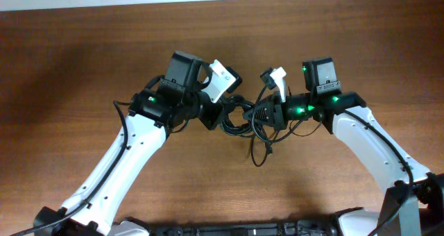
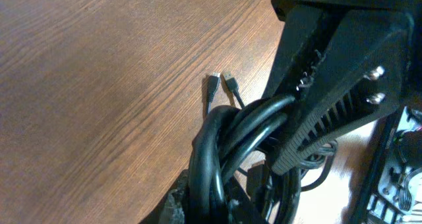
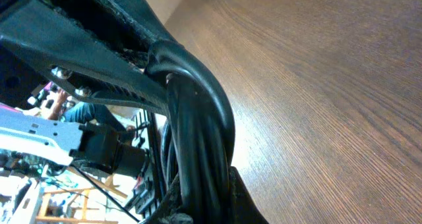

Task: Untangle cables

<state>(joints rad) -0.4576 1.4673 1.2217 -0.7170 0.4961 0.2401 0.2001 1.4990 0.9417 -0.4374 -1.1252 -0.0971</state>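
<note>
Left arm (image 1: 128, 156), right arm (image 1: 371, 142): same build. Long rounded white shells, black housings at joints and wrists. Small green lights (image 1: 300, 111) on the black housings. Boxy black camera block (image 1: 182, 68) atop each wrist, white bracket (image 1: 223, 80) just beside it. Thin black wire (image 1: 119, 121) running along each white link. Close up, left wrist view: finger (image 2: 343, 66) matte black, flat, tapering, with fine ribbing along the inner edge and two bright silver screws (image 2: 378, 72) near the wide end. Right wrist view: same black plate, same paired screws.
</note>
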